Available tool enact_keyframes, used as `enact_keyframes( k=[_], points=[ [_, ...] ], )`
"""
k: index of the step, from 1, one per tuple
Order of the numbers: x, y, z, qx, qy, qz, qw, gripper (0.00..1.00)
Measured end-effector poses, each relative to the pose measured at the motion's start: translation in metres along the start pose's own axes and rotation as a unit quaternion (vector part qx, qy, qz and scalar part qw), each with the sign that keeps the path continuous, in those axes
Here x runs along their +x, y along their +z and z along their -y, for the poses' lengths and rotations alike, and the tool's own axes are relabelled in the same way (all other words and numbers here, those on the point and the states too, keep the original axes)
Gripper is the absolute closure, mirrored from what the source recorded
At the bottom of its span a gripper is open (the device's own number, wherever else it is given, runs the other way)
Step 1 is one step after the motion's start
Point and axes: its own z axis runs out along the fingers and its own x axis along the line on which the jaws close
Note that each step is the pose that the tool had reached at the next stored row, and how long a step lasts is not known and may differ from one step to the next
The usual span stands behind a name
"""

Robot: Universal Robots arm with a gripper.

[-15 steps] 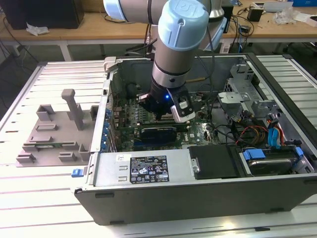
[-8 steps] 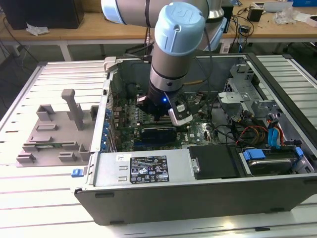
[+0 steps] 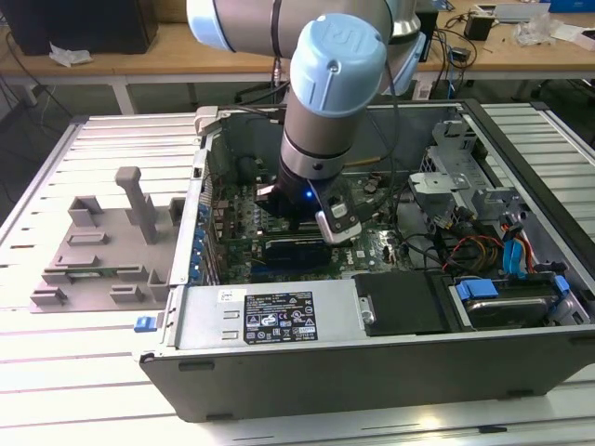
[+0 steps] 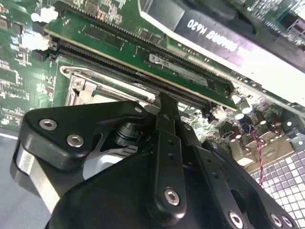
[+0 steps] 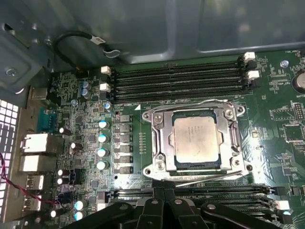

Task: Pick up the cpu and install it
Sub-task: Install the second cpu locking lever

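Pale slatted metal makes up the surface (image 3: 56, 372), with wooden benches and loose cables behind it. Toward the exterior view's left lies a grey moulded fixture (image 3: 102, 246) with an upright post, just beside an open computer case (image 3: 372, 358) lying on its side. Along the case's near edge sits a boxed power supply (image 3: 270, 321) carrying a printed label, and further to the exterior view's right are a black drive bay, blue and red cables (image 3: 516, 251) and a metal drive cage (image 3: 446, 181). The robot arm (image 3: 330, 84) reaches down into the middle of the case, over the green motherboard (image 3: 232, 214).

In the first wrist view, rows of capacitors and rear ports (image 5: 33, 148) stand at one side of the board, and black memory slots (image 5: 176, 81) run along it. The cpu (image 5: 196, 140), its silver top showing, sits inside the metal-framed socket (image 5: 159, 138), lying flat and square to the frame. The jaws (image 5: 164, 198) are at the frame's edge in that view, just beside the socket and apart from the chip, with nothing seen between them; the fingertips appear drawn close together, though whether they fully meet I cannot tell.

In the second wrist view the black linkage of the jaws (image 4: 164, 102) points toward a memory slot (image 4: 143, 78) and the socket's metal corner (image 4: 78, 88), with a seated memory stick (image 4: 138, 47) beyond.
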Motion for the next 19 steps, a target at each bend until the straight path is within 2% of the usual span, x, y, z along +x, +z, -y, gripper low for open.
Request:
enact_keyframes(
  k=[3,4,6,8,14,17,19],
  points=[
    [0.0009,0.0012,0.0004,-0.0138,-0.002,-0.0008,0.9999,0.89],
    [0.0014,0.0018,0.0007,-0.0163,-0.002,-0.0009,0.9999,0.89],
    [0.0018,0.0029,0.0019,-0.0183,-0.002,-0.0010,0.9998,0.89],
    [0.0018,0.0036,0.0021,-0.0242,-0.003,-0.0014,0.9997,0.89],
    [0.0014,0.0059,0.0047,-0.0318,-0.002,-0.0014,0.9995,0.89],
    [0.0013,0.0049,0.0080,-0.0324,-0.001,-0.0016,0.9995,0.89],
    [0.0010,0.0041,0.0106,-0.0324,0.000,-0.0030,0.9995,0.89]
  ],
)
